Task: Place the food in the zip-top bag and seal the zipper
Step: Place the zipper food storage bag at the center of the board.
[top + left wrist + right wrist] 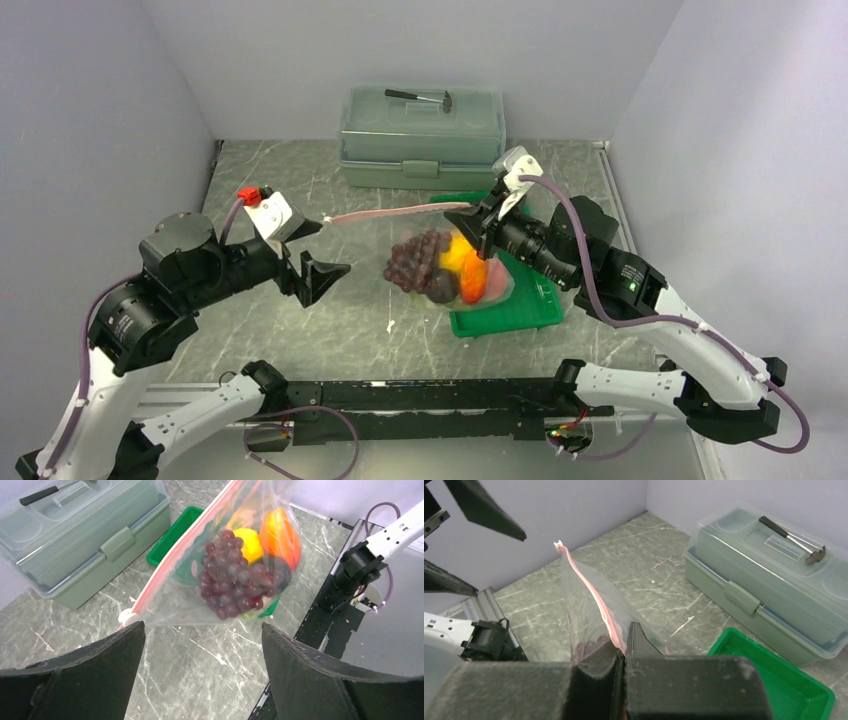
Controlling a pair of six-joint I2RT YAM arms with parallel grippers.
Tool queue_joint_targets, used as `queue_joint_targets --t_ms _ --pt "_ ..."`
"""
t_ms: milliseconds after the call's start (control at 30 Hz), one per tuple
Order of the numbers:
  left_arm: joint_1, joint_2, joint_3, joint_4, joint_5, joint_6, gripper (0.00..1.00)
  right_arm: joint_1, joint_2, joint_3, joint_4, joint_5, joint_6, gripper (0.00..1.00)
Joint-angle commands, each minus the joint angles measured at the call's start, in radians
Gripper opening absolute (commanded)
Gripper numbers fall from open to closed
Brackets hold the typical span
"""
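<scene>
Centre frame: the right gripper (478, 228), jaws pinching the zipper (385, 213), hangs the filled zip-top bag (432, 268) taut for sealing; the left gripper (320, 248) waits, jaws open.

The right gripper (623, 645) has its jaws pinched together on the pink zipper strip (596, 597) of the clear zip-top bag (581, 615), which runs taut up to a white tab at its free end. Dark grapes (591, 642) show dimly through the plastic beside the jaws. Past the tab, the left gripper (496, 562) hangs with its jaws spread wide. A pale green toolbox (764, 600) with a hammer (794, 537) on its lid sits along the worktop's (649, 580) walled edge, with a green tray (774, 685) near it.
</scene>
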Motion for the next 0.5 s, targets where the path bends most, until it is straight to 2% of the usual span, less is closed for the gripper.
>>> queue_joint_targets --t_ms 0,100,467 --pt "0.0 0.028 0.038 0.058 -0.025 0.015 0.95 -0.002 -0.002 0.073 0.074 -0.075 -0.015 0.0" --pt "0.0 0.042 0.043 0.068 -0.016 0.021 0.99 -0.002 0.02 0.092 0.034 -0.133 -0.019 0.0" --pt "0.0 0.103 0.055 0.098 0.06 0.036 1.0 -0.002 0.081 0.106 -0.01 -0.283 -0.01 0.0"
